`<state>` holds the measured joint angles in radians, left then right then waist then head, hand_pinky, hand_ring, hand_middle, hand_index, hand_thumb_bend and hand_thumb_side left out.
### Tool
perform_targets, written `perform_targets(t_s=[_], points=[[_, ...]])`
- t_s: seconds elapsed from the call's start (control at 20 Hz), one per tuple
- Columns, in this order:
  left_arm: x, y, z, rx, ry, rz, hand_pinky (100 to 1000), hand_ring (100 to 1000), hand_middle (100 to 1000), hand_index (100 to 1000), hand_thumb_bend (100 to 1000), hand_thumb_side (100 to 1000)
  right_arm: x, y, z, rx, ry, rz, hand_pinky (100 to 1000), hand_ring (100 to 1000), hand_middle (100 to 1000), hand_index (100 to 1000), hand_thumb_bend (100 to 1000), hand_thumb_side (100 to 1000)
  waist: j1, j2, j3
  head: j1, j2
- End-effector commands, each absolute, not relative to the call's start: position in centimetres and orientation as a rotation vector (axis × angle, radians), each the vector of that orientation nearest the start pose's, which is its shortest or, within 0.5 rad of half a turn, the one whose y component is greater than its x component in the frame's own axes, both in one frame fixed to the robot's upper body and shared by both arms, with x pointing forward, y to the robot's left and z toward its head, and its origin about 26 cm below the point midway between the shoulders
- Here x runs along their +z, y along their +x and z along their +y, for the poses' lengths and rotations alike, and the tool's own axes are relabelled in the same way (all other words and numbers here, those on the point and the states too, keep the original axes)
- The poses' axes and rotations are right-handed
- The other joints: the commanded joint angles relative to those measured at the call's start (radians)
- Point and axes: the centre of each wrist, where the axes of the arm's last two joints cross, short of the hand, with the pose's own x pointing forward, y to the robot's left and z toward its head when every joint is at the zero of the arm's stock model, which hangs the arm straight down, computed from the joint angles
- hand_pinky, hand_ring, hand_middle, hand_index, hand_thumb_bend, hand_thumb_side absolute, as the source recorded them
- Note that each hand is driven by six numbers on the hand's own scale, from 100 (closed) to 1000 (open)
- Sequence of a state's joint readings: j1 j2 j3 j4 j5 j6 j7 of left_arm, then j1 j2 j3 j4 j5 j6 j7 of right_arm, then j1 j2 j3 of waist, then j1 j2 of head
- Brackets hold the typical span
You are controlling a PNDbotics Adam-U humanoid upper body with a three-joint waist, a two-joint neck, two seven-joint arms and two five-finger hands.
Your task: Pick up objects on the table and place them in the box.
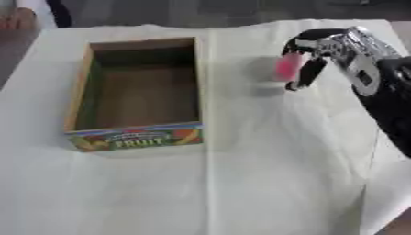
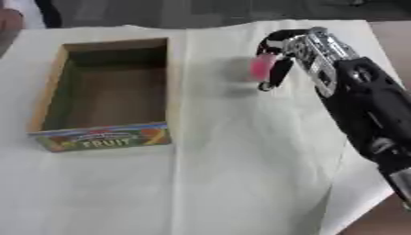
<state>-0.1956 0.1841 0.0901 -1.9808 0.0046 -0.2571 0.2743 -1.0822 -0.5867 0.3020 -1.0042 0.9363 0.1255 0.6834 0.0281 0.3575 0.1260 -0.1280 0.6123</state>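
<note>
A small pink object [image 1: 287,66] rests on the table, to the right of the box, in my right hand [image 1: 325,48], whose fingers and thumb curl round it. The arm reaches in from the right edge. The open cardboard box [image 1: 79,89] stands left of centre, its front panel [image 1: 136,139] printed with "FRUIT" and coloured pictures. Its brown inside looks bare. My left hand shows in no view.
A white cloth [image 1: 241,183] with a fold line down the middle covers the table. Its right edge [image 2: 353,183] lies near my arm. A person's hand [image 1: 16,19] rests at the far left corner, away from the box.
</note>
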Motion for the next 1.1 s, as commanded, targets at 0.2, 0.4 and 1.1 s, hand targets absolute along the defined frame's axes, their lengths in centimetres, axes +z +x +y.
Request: perform_targets(t_s=[0.2, 0.4, 1.1], points=[[16.83, 28.98, 27.04, 0.136, 0.256, -2.474, 776, 539, 604, 833, 100, 637, 30.02, 47.3, -27.49, 1.445, -1.087, -1.038, 743, 868, 760, 876, 100, 100, -0.001, -0.018, 0.0, -0.006, -0.013], [16.81, 28.98, 27.03, 0.135, 0.254, -2.473, 776, 539, 604, 833, 100, 639, 30.11, 47.31, -27.32, 1.433, -1.101, -1.057, 736, 860, 746, 858, 100, 100, -0.001, -0.018, 0.001, -0.007, -0.015], [16.85, 29.01, 26.95, 0.13, 0.246, -2.474, 777, 540, 605, 833, 100, 641, 30.4, 47.28, -26.84, 1.387, -1.183, -1.122, 703, 821, 656, 557, 108, 100, -0.003, -0.017, 0.004, -0.007, -0.015]])
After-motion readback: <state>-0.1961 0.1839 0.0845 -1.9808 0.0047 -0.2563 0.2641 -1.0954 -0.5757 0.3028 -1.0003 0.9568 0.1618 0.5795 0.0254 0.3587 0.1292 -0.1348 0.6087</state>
